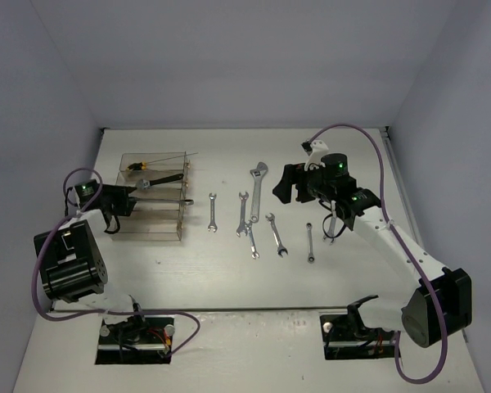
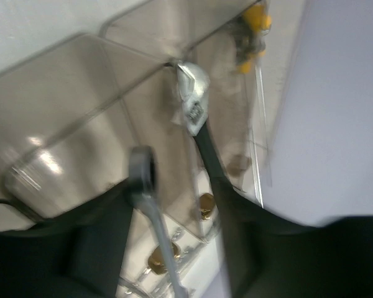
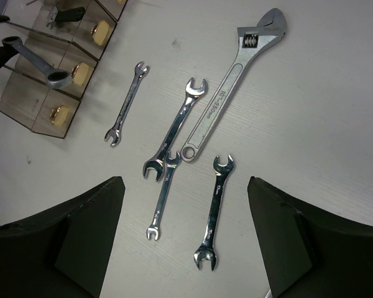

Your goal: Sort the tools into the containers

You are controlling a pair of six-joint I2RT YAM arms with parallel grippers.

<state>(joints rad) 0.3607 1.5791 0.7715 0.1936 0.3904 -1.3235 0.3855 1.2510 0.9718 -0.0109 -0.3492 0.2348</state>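
The containers point(image 1: 151, 196) are clear joined bins at the table's left. My left gripper point(image 1: 137, 196) hangs over them, its jaws open. A silver ring wrench point(image 2: 146, 180) lies between the fingers, close to the left finger point(image 2: 81, 248), and its far end juts past the bins point(image 1: 178, 201). A black-handled adjustable wrench point(image 2: 196, 112) and a yellow-black handled rod point(image 2: 252, 31) lie in bins beyond. My right gripper point(image 3: 184, 205) is open and empty above several loose wrenches, among them a large adjustable wrench point(image 3: 233, 87) and a small one point(image 3: 214, 211).
More silver wrenches lie in a loose row mid-table: one point(image 1: 212, 211) nearest the bins, another point(image 1: 242, 213), and one point(image 1: 309, 242) at the right by my right arm. Grey walls close in the table at the back and both sides.
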